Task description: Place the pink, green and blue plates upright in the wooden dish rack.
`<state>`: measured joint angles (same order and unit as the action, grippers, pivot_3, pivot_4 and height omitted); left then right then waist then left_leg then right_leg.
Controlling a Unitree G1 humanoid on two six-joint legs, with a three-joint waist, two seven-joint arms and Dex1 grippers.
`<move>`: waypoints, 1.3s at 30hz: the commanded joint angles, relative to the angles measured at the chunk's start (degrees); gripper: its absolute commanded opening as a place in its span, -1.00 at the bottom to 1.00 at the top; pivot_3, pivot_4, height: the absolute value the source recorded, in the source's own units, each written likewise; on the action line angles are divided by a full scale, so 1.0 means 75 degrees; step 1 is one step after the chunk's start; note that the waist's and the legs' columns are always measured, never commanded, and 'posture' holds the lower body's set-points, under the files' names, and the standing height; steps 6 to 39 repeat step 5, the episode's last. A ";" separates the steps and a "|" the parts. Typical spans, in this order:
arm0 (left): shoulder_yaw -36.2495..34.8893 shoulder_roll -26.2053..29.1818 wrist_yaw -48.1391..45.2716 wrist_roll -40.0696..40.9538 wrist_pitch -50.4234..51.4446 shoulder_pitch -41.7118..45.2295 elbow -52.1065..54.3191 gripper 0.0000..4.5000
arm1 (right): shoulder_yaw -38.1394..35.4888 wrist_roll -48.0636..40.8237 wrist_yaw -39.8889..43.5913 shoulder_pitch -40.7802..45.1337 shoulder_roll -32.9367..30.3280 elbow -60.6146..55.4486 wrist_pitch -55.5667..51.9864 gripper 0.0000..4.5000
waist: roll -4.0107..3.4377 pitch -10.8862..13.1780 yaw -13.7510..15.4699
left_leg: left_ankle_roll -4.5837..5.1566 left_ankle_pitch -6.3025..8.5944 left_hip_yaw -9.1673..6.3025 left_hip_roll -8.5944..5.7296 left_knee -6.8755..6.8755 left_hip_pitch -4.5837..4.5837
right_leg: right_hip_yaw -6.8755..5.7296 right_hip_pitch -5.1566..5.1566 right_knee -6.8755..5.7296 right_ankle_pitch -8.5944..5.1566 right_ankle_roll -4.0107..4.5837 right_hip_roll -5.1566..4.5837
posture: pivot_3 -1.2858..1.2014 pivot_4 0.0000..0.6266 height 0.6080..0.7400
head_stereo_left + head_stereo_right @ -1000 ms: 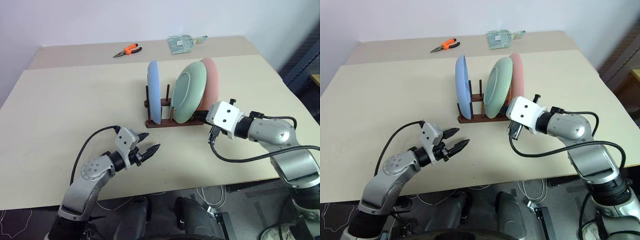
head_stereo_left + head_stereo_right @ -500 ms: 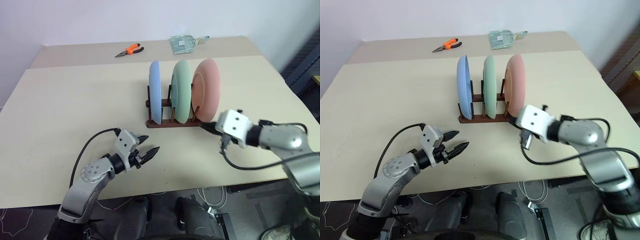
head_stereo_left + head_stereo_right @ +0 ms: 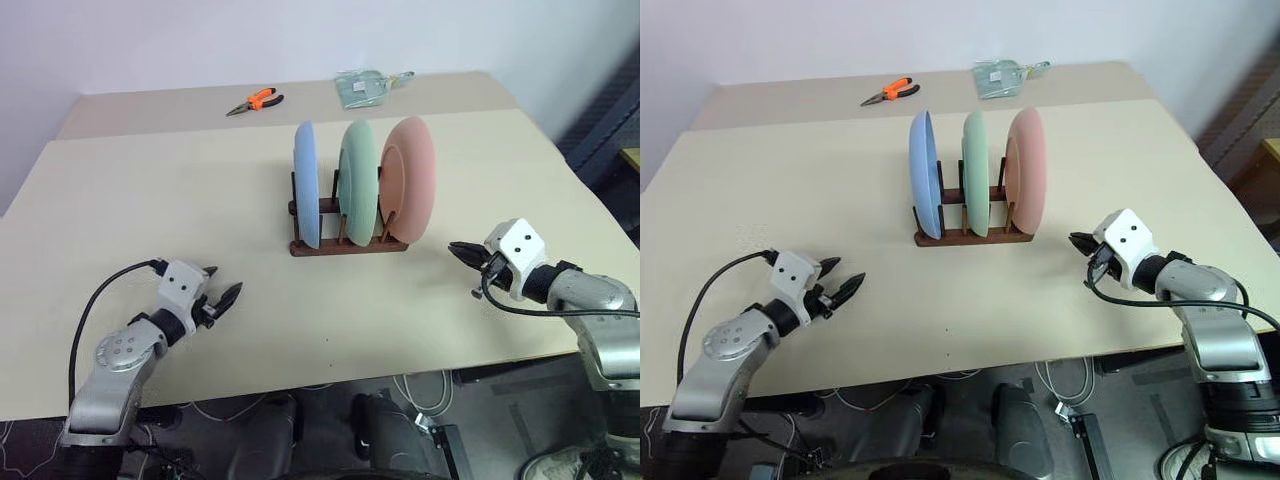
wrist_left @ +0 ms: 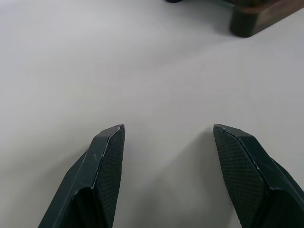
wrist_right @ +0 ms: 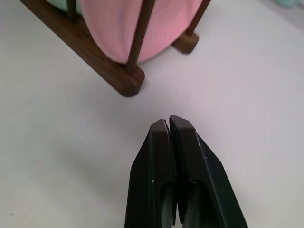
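I am seeing the blue plate (image 3: 306,186), green plate (image 3: 358,182) and pink plate (image 3: 409,180) standing upright in the wooden dish rack (image 3: 345,243), mid-table (image 3: 150,220). My left gripper (image 3: 222,298) is hovering released near the front edge; my right gripper (image 3: 462,252) is hovering clenched, empty.

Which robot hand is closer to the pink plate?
The right. The right gripper sits just beside the pink plate, fingers shut. The left gripper is open, well off past the blue plate.

Bare table (image 3: 150,200) lies open all around the wooden dish rack (image 3: 345,243); pliers (image 3: 254,100) sit far back.
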<state>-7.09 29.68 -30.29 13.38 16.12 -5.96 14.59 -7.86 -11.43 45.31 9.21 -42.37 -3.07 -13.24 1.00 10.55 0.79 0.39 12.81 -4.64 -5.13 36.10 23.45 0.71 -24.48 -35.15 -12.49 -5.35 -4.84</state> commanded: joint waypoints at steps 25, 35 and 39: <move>-0.0273 -0.0095 0.0163 0.0047 -0.0036 -0.0282 0.0507 0.34 | 0.0109 -0.0077 -0.0067 0.0613 0.0548 0.0601 0.0396 -0.98 | -0.0001 0.0000 -0.0010 | 0.0000 0.0000 0.0000 0.0001 -0.0003 0.0000 | 0.0001 -0.0002 -0.0001 0.0000 0.0000 0.0002 | 0.03 -0.52 0.83; -0.0273 -0.0095 0.0163 0.0047 -0.0036 -0.0282 0.0507 0.34 | 0.0109 -0.0077 -0.0067 0.0613 0.0548 0.0601 0.0396 -0.98 | -0.0001 0.0000 -0.0010 | 0.0000 0.0000 0.0000 0.0001 -0.0003 0.0000 | 0.0001 -0.0002 -0.0001 0.0000 0.0000 0.0002 | 0.03 -0.52 0.83; -0.0273 -0.0095 0.0163 0.0047 -0.0036 -0.0282 0.0507 0.34 | 0.0109 -0.0077 -0.0067 0.0613 0.0548 0.0601 0.0396 -0.98 | -0.0001 0.0000 -0.0010 | 0.0000 0.0000 0.0000 0.0001 -0.0003 0.0000 | 0.0001 -0.0002 -0.0001 0.0000 0.0000 0.0002 | 0.03 -0.52 0.83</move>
